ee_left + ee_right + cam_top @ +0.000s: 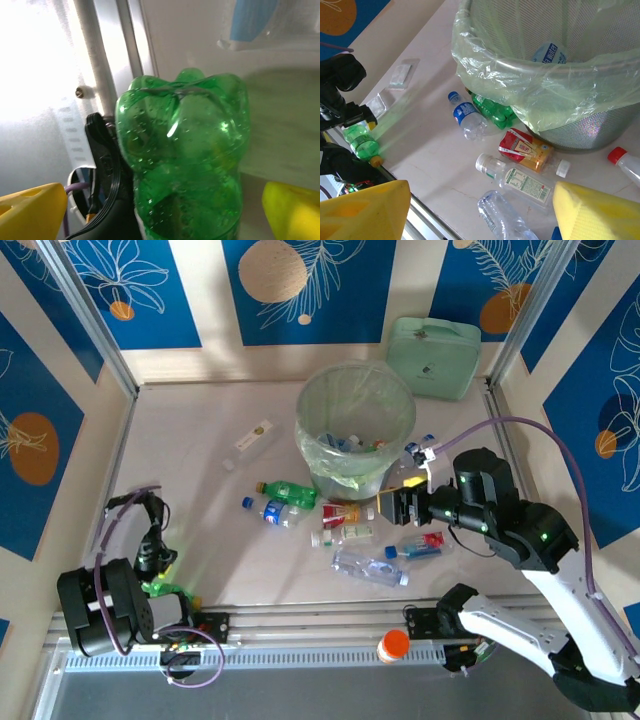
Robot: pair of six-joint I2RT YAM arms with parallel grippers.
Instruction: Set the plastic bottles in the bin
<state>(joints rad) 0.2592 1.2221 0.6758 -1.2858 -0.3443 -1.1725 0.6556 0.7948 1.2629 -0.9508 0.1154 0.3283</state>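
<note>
green bottle [182,165] sits between the fingers [30,212] of the left gripper [162,210] at the table's [190,440] near left corner, grip unclear; right gripper [480,210] gapes empty; a few bottles [348,443] are in the bin [301,420], several lie before it.

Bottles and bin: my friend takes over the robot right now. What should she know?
Left gripper: open around a green bottle, near the front rail, far from the bin.
Right gripper: open, empty, over the loose bottles beside the bin.
Done: a few binned bottles lie inside.
Left: drop the green bottle in, then clear the loose bottles off the table.
</note>
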